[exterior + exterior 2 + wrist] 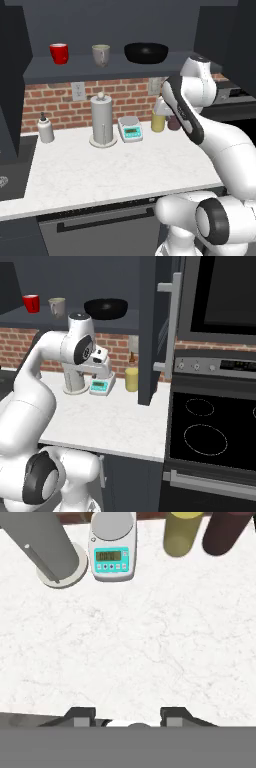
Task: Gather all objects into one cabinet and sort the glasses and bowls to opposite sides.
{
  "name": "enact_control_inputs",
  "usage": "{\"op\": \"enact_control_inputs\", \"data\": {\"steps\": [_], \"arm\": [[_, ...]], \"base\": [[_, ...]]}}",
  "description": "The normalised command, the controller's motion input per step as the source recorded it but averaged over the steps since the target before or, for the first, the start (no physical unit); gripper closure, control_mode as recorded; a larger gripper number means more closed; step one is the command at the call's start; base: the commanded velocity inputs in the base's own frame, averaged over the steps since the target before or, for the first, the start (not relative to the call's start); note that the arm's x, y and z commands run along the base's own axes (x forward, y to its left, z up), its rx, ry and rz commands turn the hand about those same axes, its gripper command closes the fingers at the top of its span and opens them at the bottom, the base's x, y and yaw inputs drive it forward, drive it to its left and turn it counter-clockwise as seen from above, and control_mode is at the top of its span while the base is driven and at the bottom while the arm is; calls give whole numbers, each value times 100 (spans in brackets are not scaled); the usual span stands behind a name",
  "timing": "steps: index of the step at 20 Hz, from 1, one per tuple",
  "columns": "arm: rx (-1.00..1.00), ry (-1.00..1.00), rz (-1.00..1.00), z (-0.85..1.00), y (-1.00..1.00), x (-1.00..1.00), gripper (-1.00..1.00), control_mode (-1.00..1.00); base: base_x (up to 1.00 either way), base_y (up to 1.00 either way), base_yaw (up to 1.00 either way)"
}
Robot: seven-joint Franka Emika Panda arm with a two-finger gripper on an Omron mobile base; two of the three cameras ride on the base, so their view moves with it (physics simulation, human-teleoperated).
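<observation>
Poised above the white marble counter [130, 647], the gripper [128, 717] has its fingers spread apart with nothing between them. On the dark shelf of the cabinet [115, 67] stand the red cup [59, 53] at the left, the grey-beige mug [101, 55] in the middle and the black bowl [146, 52] at the right, each apart from the next. Below, by the brick wall, stand a white bottle [45, 128], a paper-towel holder [102, 121], a small scale [130, 129], a yellow bottle [158, 121] and a dark maroon one [225, 532].
</observation>
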Motion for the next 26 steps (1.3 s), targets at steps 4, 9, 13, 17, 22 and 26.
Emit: {"op": "enact_control_inputs", "data": {"steps": [4, 9, 13, 17, 22, 26], "arm": [[0, -15, 1, 0, 0, -39, -100, -100], [0, -36, 3, 4, 14, -76, -100, -100], [0, -48, 0, 25, 31, -74, -100, -100], [-1, -25, 0, 46, 38, -37, -100, -100], [0, -4, -6, 27, 8, -40, -100, -100], [0, 0, -11, 13, 0, -49, -100, -100]], "base": [[0, 0, 0], [0, 0, 0], [0, 0, 0], [0, 0, 0], [0, 0, 0], [0, 0, 0]]}}
